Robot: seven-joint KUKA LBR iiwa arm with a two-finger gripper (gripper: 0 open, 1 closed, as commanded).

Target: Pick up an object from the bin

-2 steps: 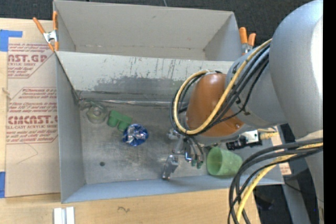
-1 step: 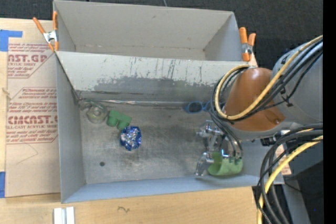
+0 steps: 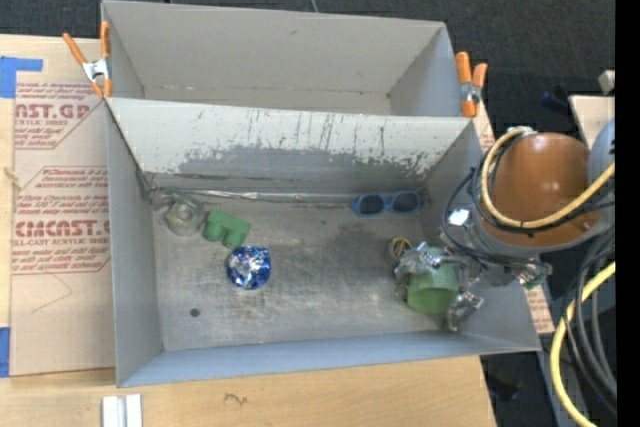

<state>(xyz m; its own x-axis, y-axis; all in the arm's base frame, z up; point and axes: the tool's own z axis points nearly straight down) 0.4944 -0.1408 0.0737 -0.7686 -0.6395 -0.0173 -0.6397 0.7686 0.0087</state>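
A dull green, rounded soft-looking lump (image 3: 428, 298) lies on the floor of the grey metal bin (image 3: 300, 315), in its near right corner. Its long axis runs roughly along the near wall, and neither end looks distinct. The gripper (image 3: 441, 285) sits directly over and against it. Whether it is clamped on the lump or merely open around it cannot be told.

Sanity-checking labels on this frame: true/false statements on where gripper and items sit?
1. The gripper is at a green rounded thing in the bin's near right corner. True.
2. The blue sunglasses lie in the near left corner. False: they lie by the far wall, right of middle.
3. The blue-and-white ball lies left of middle, apart from the gripper. True.
4. The green block touches the gripper. False: it lies far left, beside a clear round thing.
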